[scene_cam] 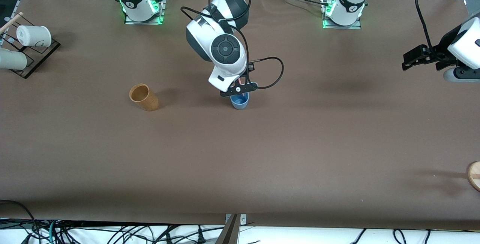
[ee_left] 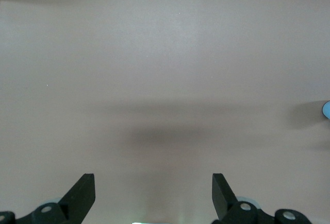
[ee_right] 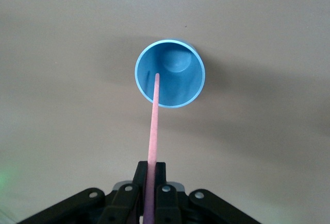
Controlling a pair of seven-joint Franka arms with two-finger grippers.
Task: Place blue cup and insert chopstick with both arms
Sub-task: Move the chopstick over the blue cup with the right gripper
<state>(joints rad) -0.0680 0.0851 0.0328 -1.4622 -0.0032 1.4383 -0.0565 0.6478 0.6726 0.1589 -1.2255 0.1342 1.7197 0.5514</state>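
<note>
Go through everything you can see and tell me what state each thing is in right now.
Small light-blue tapered cup: upright on the table, mouth open.
Thin pale-pink chopstick: gripped, tip over the cup's mouth.
Right gripper: jaws shut on the chopstick, over the cup.
Left gripper: jaws open, empty, waiting over bare table.
Tan-brown wooden-looking cup: upright, empty.

Right gripper [scene_cam: 240, 86] hiding part of the blue cup [scene_cam: 239, 101] rim beneath it, chopstick [ee_right: 153, 131] upper end hidden between its fingers, left gripper [scene_cam: 407, 64] arm cut off at the picture's edge
</note>
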